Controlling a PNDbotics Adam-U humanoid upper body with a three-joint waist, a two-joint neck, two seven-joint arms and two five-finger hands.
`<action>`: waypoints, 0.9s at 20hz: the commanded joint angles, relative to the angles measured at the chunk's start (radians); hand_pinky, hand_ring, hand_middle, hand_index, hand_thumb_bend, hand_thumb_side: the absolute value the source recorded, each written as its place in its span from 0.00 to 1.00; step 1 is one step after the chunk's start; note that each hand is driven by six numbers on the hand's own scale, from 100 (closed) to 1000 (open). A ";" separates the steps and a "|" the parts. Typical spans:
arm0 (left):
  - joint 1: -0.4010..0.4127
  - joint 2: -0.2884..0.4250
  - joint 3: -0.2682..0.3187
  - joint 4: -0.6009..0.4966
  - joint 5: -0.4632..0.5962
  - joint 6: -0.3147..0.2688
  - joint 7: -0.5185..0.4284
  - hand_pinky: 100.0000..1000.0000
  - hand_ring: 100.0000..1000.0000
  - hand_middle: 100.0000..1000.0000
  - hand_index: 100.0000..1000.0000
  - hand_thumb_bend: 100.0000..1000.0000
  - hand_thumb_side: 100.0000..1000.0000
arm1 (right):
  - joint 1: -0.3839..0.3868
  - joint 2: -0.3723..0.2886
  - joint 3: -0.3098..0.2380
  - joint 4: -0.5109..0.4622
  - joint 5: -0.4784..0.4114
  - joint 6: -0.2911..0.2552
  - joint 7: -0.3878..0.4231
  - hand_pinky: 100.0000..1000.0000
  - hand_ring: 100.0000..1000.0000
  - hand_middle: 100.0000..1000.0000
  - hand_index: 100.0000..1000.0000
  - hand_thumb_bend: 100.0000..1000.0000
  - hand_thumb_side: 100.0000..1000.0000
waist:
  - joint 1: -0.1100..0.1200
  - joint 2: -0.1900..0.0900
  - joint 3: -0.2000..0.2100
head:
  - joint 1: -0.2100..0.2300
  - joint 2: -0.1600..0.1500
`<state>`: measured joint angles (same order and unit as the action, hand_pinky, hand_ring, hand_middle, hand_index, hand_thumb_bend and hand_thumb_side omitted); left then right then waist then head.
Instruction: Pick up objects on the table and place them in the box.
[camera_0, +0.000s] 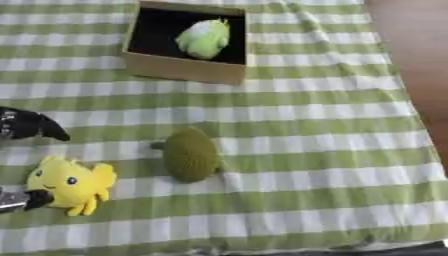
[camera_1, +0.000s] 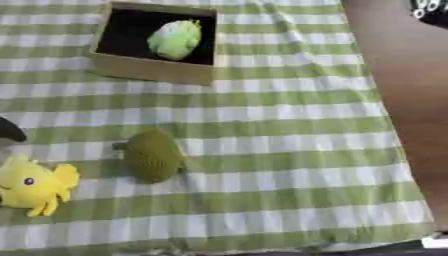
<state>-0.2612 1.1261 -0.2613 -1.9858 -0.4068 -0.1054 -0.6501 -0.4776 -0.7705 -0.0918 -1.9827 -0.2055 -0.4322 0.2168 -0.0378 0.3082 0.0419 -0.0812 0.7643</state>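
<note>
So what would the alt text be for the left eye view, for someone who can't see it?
The robot's black left hand reaches in from the left edge at a yellow plush toy on a green-and-white checked tablecloth. A dark green plush lies beside it. Farther back, an open cardboard box already holds a light green plush.

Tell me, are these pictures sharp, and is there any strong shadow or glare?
Both eye views are soft; the dark green toy shows only faint texture. Left eye view: the box interior is dark around the light green toy. No glare; light is even on the cloth.
</note>
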 joint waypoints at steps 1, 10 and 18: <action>-0.008 0.028 -0.002 -0.014 -0.022 0.012 -0.023 0.94 0.91 0.84 0.93 0.46 0.53 | -0.009 -0.024 -0.015 -0.017 -0.014 0.010 -0.003 0.93 0.89 0.66 0.88 0.00 0.00 | 0.016 -0.030 -0.003 | 0.000 -0.003; -0.065 -0.025 -0.046 -0.012 -0.062 0.072 -0.002 0.92 0.91 0.84 0.93 0.41 0.26 | -0.006 -0.006 -0.020 -0.017 -0.022 0.026 0.007 0.94 0.89 0.65 0.88 0.00 0.00 | 0.016 -0.027 -0.012 | 0.010 -0.007; -0.080 -0.029 -0.087 0.037 -0.089 0.064 -0.086 0.93 0.93 0.84 0.93 0.42 0.22 | -0.001 0.000 -0.023 -0.017 -0.024 0.037 0.016 0.94 0.89 0.65 0.88 0.00 0.00 | 0.014 -0.023 -0.019 | 0.014 -0.005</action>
<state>-0.3336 1.0636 -0.3542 -1.9473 -0.4905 -0.0384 -0.7254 -0.4734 -0.7510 -0.0988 -1.9849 -0.2259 -0.3979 0.2312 -0.0378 0.3082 0.0243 -0.0682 0.7640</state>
